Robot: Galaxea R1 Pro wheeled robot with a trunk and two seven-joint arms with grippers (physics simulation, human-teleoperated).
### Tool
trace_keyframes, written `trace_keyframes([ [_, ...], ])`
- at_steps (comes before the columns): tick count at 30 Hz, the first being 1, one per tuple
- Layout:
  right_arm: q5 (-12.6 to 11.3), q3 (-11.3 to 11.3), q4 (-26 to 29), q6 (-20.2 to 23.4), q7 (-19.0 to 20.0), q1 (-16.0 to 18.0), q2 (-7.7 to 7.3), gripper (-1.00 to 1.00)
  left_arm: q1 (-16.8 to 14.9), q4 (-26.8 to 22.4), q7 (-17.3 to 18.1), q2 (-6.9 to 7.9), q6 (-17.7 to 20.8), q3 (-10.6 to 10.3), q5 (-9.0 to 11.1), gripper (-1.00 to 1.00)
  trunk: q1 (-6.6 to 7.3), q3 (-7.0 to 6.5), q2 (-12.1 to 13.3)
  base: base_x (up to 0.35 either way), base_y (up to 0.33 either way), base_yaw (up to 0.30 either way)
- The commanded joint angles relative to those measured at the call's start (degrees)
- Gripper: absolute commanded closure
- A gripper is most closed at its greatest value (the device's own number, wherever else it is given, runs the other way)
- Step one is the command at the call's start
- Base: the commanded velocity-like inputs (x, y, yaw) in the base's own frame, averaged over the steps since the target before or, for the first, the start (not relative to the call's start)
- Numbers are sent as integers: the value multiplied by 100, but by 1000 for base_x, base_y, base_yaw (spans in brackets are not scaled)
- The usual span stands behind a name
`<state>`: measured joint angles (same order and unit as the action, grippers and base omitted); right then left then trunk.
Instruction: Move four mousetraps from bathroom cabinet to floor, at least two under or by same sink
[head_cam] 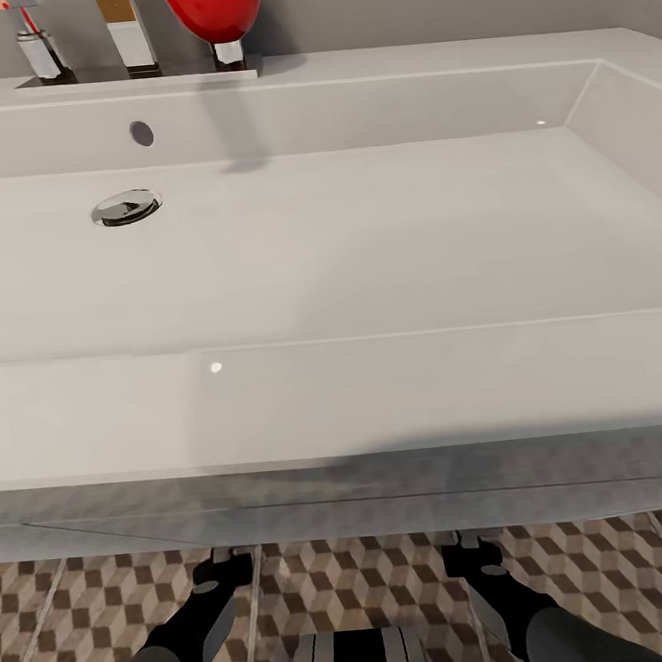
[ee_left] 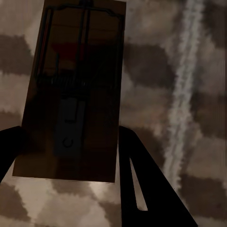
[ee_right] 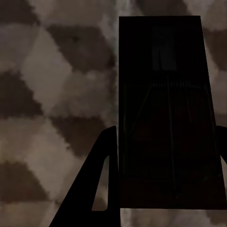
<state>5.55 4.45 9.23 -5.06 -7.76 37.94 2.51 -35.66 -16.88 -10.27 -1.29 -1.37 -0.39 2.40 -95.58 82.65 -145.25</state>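
Mousetraps sit one in each gripper: the left gripper (ee_left: 71, 161) clamps one mousetrap (ee_left: 71, 94), the right gripper (ee_right: 163, 165) another mousetrap (ee_right: 165, 113), both over the cube-patterned bathroom floor (head_cam: 613, 567). A wide white sink (head_cam: 336, 391) overhangs the fingertips, and deep shadow blurs the traps' wire parts.

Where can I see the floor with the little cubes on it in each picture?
Head view: the floor is the bottom strip, below the white sink.
Left wrist view: it lies behind the left mousetrap held in the left gripper.
Right wrist view: it lies behind the right mousetrap held in the right gripper.
Shared landmark: the brown-and-beige cube pattern.
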Motion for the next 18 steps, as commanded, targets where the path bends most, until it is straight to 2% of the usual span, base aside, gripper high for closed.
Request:
trace_keyframes([
  [1, 51, 47, -5, -20, -6, 3, 2, 100, -2, 4, -18, -2, -36, -5, 12, 100, 1, 3, -1, 0, 0, 0],
  [9, 58, 47, -2, -62, -6, 3, 4, 100, -2, 9, -19, -3, -74, -5, 8, 100, 1, 3, -1, 0, 0, 0],
  [18, 52, 47, 0, -413, -6, 3, 14, 100, -2, 10, -19, -1, -81, -5, 6, 100, 1, 3, -1, 0, 0, 0],
])
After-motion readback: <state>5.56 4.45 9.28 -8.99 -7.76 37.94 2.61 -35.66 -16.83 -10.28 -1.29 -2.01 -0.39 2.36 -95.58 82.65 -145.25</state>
